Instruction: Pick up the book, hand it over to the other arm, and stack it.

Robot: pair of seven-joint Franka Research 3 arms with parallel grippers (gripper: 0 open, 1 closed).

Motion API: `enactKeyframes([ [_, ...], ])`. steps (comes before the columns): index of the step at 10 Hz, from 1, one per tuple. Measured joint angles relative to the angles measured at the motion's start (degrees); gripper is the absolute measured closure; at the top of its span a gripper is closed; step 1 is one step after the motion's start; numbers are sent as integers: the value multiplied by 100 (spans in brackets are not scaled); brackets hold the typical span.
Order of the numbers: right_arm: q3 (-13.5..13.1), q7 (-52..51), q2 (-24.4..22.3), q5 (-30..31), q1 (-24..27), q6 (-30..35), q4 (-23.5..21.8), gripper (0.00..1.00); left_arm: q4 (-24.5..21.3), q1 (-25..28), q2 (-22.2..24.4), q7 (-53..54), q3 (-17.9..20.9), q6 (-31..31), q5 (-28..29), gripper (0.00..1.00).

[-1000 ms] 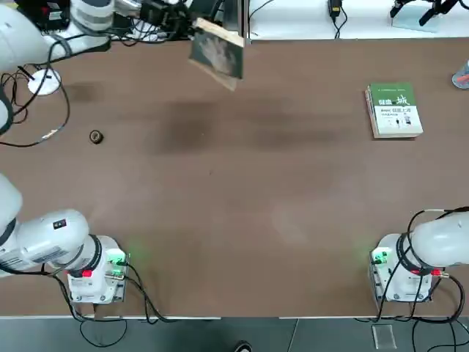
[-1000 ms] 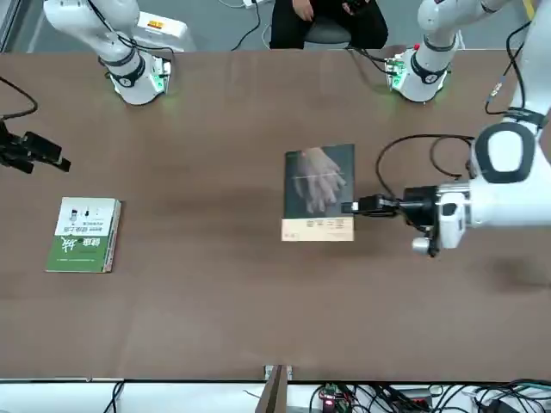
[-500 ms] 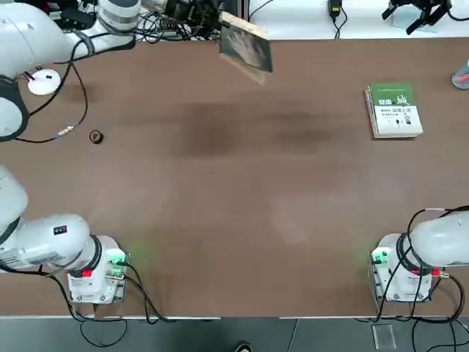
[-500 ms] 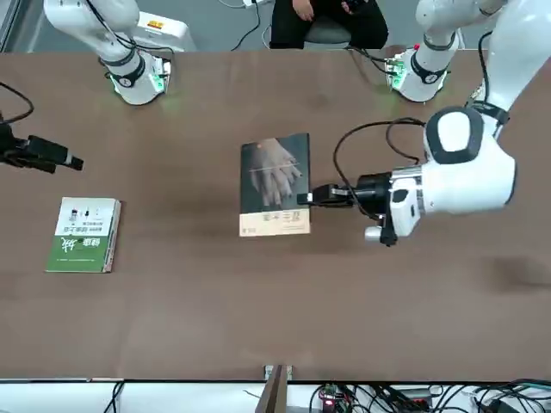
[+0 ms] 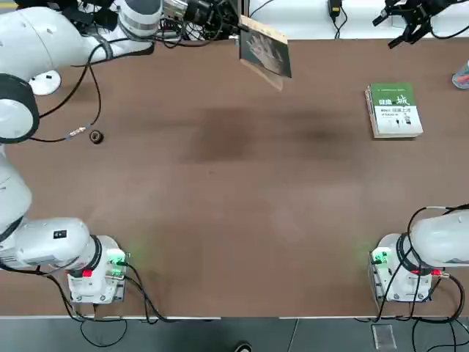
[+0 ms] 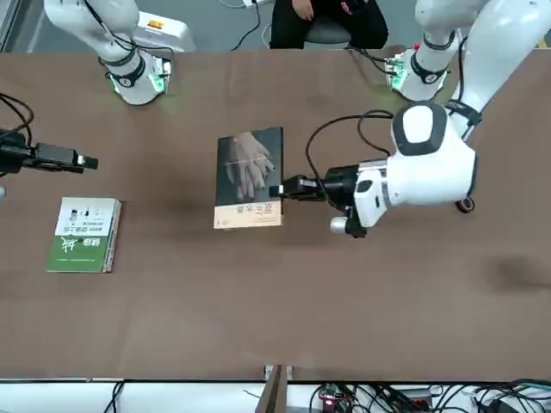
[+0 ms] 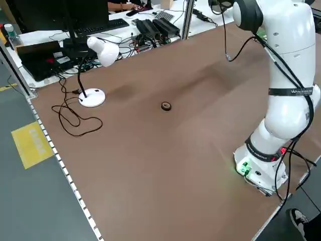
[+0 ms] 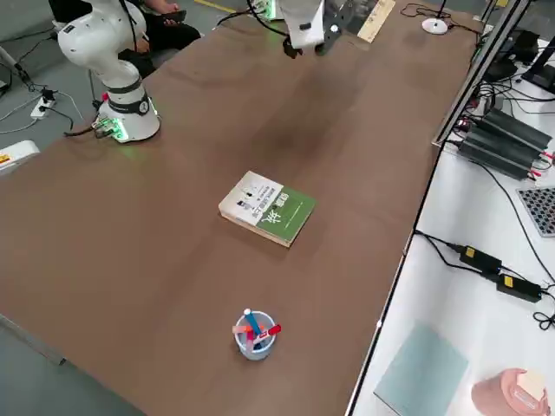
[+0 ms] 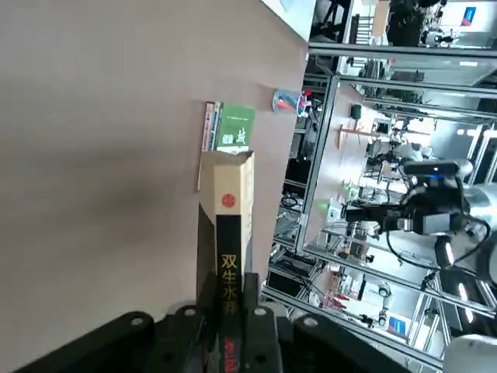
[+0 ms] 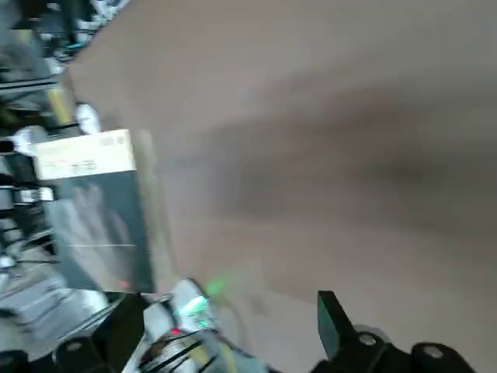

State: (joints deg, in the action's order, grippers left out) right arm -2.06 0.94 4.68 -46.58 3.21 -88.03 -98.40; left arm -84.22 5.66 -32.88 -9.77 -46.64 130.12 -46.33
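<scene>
Even bright overhead light; soft shadows on table (image 5: 220,220); right wrist view motion-blurred.

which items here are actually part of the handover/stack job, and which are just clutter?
In the job:
- book, held off the table by the left gripper, fingers shut on its edge
- right gripper, fingers open, across from the held book

Lying about:
- desk lamp
- small round object
- pen cup
</scene>
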Motion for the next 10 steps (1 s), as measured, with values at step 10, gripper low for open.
enactKeyframes([
  [10,-55,-2029,504,-2367,487,264,-1564,1,562,-840,-669,486,16,860,0,99],
])
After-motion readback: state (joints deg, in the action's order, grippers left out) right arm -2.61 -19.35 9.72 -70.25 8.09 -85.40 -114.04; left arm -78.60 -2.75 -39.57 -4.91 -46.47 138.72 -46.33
